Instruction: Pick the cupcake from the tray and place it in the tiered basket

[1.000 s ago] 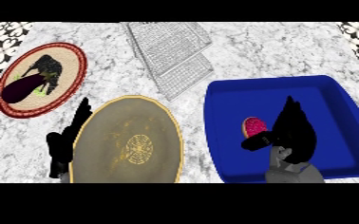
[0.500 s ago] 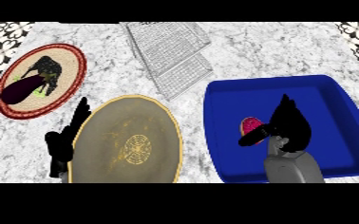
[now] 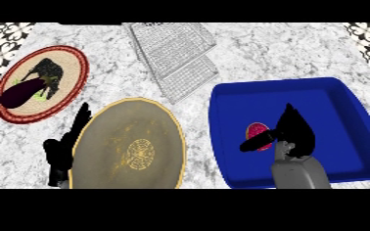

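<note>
Since the earlier frame, right hand (image 3: pixel 295 133) has edged closer, thumb now touching the cupcake (image 3: pixel 256 132) in the blue tray (image 3: pixel 339 127), lower right, fingers not yet closed. Light, soft, crumbly: grasp its sides, probably.

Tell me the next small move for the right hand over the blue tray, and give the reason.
Probably curl the fingers around the small pink-topped cupcake. The black right hand sits right beside it inside the blue rectangular tray, thumb lying across the cupcake's front, but the cupcake does not look enclosed or lifted yet. The wire tiered basket stands further back on the counter, so grasping comes before carrying.
</note>
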